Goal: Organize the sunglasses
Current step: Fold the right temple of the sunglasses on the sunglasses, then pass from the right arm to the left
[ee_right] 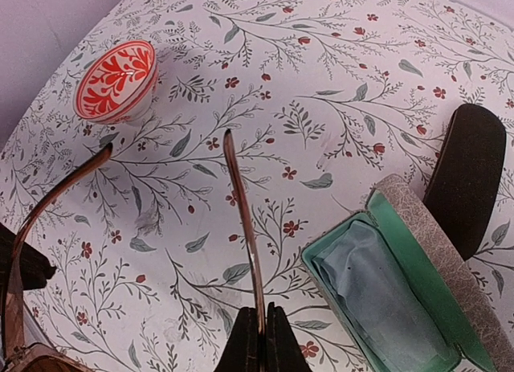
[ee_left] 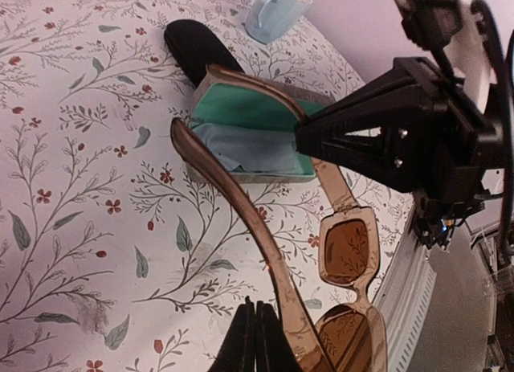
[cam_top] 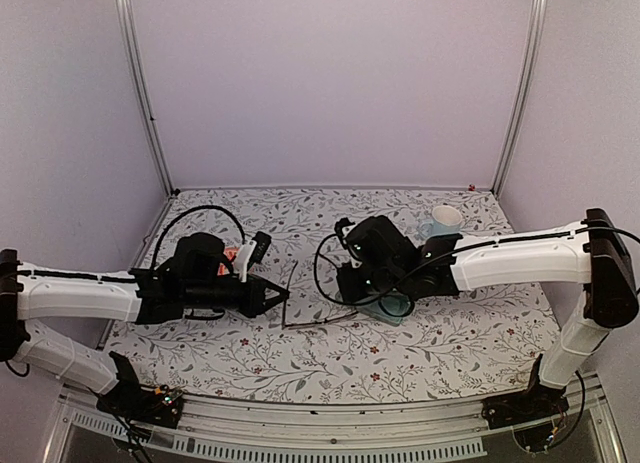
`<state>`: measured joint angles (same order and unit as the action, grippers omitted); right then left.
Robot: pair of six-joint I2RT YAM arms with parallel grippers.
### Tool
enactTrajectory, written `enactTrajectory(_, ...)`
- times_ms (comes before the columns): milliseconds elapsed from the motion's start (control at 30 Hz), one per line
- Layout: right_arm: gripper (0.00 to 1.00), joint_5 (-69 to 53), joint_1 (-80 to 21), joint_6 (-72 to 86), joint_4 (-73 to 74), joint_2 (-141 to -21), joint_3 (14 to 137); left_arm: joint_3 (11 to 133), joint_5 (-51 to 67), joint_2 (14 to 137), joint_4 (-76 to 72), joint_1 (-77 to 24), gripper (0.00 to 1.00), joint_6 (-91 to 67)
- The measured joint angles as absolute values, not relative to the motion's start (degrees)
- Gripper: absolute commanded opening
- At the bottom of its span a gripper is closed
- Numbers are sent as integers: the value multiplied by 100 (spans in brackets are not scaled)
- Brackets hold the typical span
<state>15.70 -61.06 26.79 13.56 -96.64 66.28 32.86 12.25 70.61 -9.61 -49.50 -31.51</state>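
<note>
Cloth-covered table; open green-lined case just beside brown sunglasses. Right gripper clamped on one temple. Left gripper jaws together at other temple, grip unclear. Fold temples gently, no twisting.

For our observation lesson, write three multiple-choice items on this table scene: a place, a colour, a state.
1. Where does the blue cloth lie? A in the open case; B on the sunglasses; C in the right gripper.
2. What colour is the open case's lining? A red; B green; C black.
3. How does the right gripper stand? A wide open; B shut on nothing; C shut on a sunglasses arm.
Answers: 1 A, the cloth sits inside the case. 2 B, the open lid shows green. 3 C, it pinches the thin arm.
</note>
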Motion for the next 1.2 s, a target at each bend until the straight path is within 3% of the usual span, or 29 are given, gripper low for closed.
enactTrajectory(333, 0, 1525, -6106, 2698, 1221, -9594, 6573, 3634, 1608, 7699, -1015, -5290, 3, -3011)
enactTrajectory(633, 0, 1544, -6106, 2718, 1199, -9502, 6309, 3898, 1393, 7773, -808, -5402, 15, -2742)
enactTrajectory(900, 0, 1575, -6104, 2718, 1197, -9456, 6300, 3883, 1310, 7500, -690, -5428, 46, -2333)
enactTrajectory(1067, 0, 1564, -6086, 2718, 1199, -9456, 6300, 3653, 1522, 7105, -862, -5474, 81, -1986)
enactTrajectory(1200, 0, 1476, -6047, 2716, 1199, -9456, 6300, 3428, 1708, 6840, -956, -5505, 93, -1739)
